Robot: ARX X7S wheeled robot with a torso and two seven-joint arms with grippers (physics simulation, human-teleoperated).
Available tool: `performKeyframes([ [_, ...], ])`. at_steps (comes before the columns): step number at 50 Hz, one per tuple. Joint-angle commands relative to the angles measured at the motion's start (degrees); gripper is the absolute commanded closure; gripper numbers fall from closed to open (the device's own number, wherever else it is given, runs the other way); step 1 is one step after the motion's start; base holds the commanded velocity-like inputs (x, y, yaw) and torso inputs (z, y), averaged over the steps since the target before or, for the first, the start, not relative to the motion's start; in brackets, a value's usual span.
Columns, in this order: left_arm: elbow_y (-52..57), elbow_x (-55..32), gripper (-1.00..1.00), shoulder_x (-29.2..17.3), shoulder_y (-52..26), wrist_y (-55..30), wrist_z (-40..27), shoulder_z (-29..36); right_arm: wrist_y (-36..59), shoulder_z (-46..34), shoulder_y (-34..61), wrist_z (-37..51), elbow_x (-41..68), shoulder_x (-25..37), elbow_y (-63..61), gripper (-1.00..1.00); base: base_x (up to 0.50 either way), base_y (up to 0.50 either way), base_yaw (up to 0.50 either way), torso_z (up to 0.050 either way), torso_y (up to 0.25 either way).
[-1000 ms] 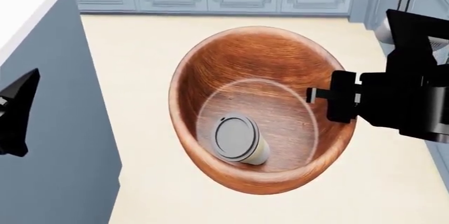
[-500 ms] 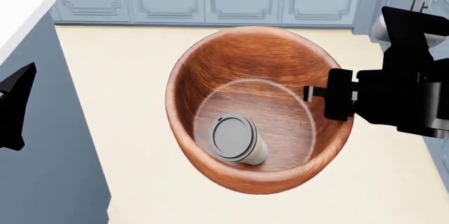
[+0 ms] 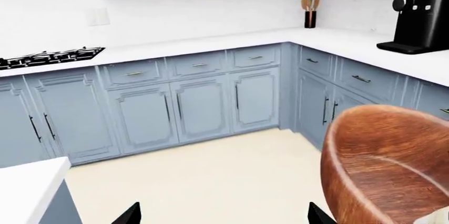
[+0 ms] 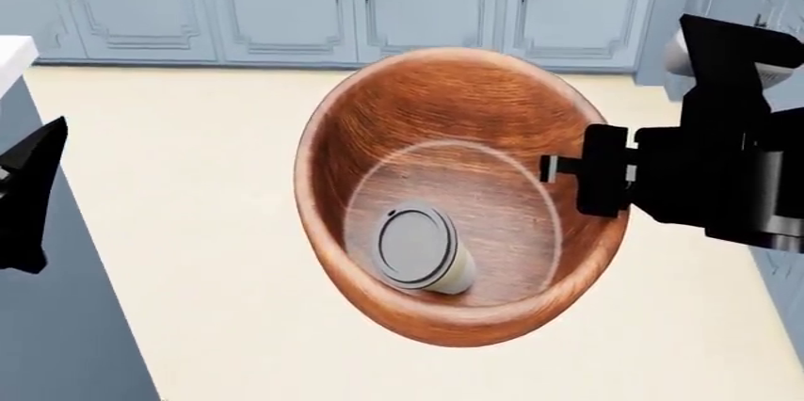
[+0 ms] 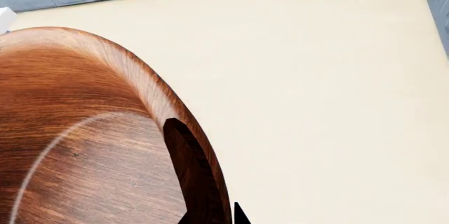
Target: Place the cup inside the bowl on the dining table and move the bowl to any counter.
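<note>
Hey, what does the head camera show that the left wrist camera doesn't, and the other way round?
Only the head view shows the whole small cream-white cup with the dark-grey lid, lying tilted on the bowl's flat bottom, and the right claw clamped on the bowl's rim. Only the left wrist view shows the black stovetop, the black coffee machine and the utensil holder. Both show the large reddish-brown wooden bowl held above the cream floor, plus blue-grey cabinets.
</note>
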Motion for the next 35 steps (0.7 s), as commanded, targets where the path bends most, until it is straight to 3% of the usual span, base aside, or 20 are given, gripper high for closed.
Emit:
performKeyframes([
  [1, 0.8, -0.6, -1.00, -1.1, 1.0, 0.5, 0.2, -0.8, -0.3, 1.3, 0.5, -0.3, 1.5, -0.1, -0.5, 1.00, 0.50, -0.09, 0.00, 0.000, 0.000],
  [10, -0.1, 0.6, -1.00, 0.8, -0.5, -0.1, -0.2, 0.7, 0.0, 1.3, 0.2, -0.1, 1.7, 0.1, -0.9, 1.00, 0.50, -0.08, 0.00, 0.000, 0.001],
  [26, 0.2, 0.7, -1.00, -0.1, 1.0, 0.9, 0.5, -0.1, -1.0, 0.1, 0.1, -1.7, 0.7, -0.9, 0.8, 1.00, 0.50, -0.02, 0.00, 0.000, 0.001],
  [31, -1.0, 2.4, -1.00, 2.0, -0.3, 0.5, 0.3, 1.5, -1.0, -0.1, 0.4, -2.0, 0.6, -1.0, 1.1, 1.00, 0.50, 0.00, 0.00, 0.000, 0.002],
  [35, -0.3, 0.9, -1.00, 0.2, 0.2, 0.7, 0.6, 0.2, -1.0, 0.0, 0.3, -2.0, 0.7, -1.3, 1.0, 1.00, 0.50, 0.00, 0.00, 0.000, 0.002],
])
